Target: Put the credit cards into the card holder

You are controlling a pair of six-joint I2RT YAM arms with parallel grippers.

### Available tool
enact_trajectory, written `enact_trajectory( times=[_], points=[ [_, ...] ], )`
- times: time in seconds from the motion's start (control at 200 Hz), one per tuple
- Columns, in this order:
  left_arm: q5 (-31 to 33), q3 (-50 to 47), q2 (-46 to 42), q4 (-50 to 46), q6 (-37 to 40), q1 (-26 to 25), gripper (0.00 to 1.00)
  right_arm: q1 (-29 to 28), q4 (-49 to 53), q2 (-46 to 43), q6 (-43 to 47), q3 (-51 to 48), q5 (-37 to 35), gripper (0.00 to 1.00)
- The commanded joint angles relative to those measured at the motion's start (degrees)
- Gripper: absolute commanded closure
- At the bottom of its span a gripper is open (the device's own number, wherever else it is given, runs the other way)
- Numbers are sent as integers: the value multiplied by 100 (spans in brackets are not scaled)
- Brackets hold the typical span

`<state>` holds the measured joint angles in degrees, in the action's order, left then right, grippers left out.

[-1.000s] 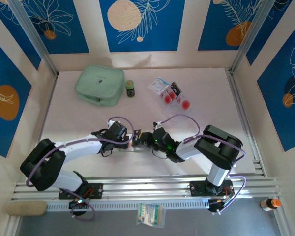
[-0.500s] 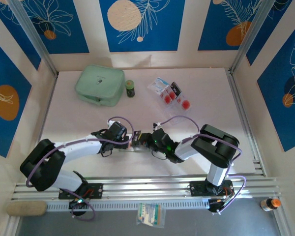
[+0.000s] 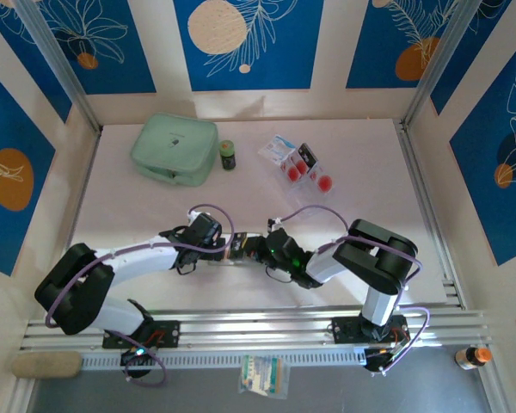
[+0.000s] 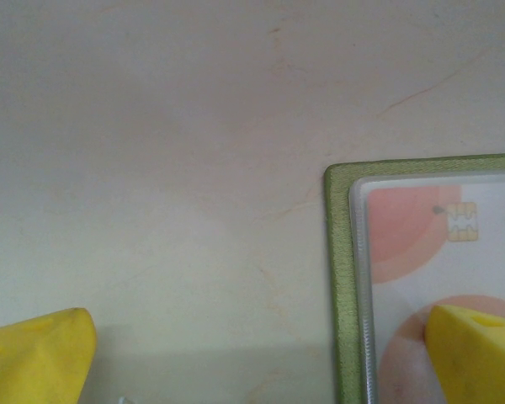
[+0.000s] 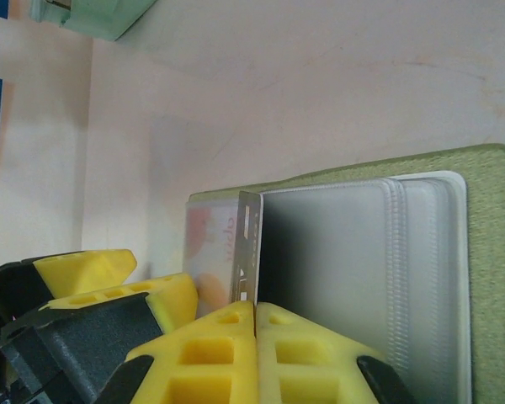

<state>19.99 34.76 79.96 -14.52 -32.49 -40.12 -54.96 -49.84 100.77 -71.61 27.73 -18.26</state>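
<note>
The olive-green card holder [image 5: 488, 252] lies open on the table, its clear sleeves [image 5: 362, 269] up. My right gripper [image 5: 255, 313] is shut on a dark credit card [image 5: 249, 244] held on edge, its far end at the sleeves' left rim. A whitish card with red dots [image 4: 412, 240] sits inside a sleeve. My left gripper [image 4: 257, 362] is open and straddles the holder's edge [image 4: 341, 278], one fingertip [image 4: 475, 353] over the sleeve. In the top view both grippers, left [image 3: 226, 248] and right [image 3: 254, 246], meet mid-table. Loose credit cards [image 3: 307, 169] lie at the back.
A mint-green zip pouch [image 3: 174, 149] lies at the back left, with a small green bottle [image 3: 228, 155] beside it. A white-and-blue sachet [image 3: 279, 146] lies next to the loose cards. A metal rail [image 3: 430, 224] borders the table's right side.
The right arm has crept slightly to the left with the card. The left arm has held still.
</note>
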Motion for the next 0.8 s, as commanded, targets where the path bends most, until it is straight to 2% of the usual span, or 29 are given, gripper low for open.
enact_trajectory(
  times=[0.0,0.49,0.795],
  points=[
    [103,-129,-33,-298,41,67,0,-102,148,109,-46,-57,-174,100],
    [102,-136,-51,-297,41,67,0,-228,704,-164,-104,-70,-371,100],
    [109,-125,-16,-293,42,66,0,-208,1074,-115,-106,113,-167,100]
  ],
)
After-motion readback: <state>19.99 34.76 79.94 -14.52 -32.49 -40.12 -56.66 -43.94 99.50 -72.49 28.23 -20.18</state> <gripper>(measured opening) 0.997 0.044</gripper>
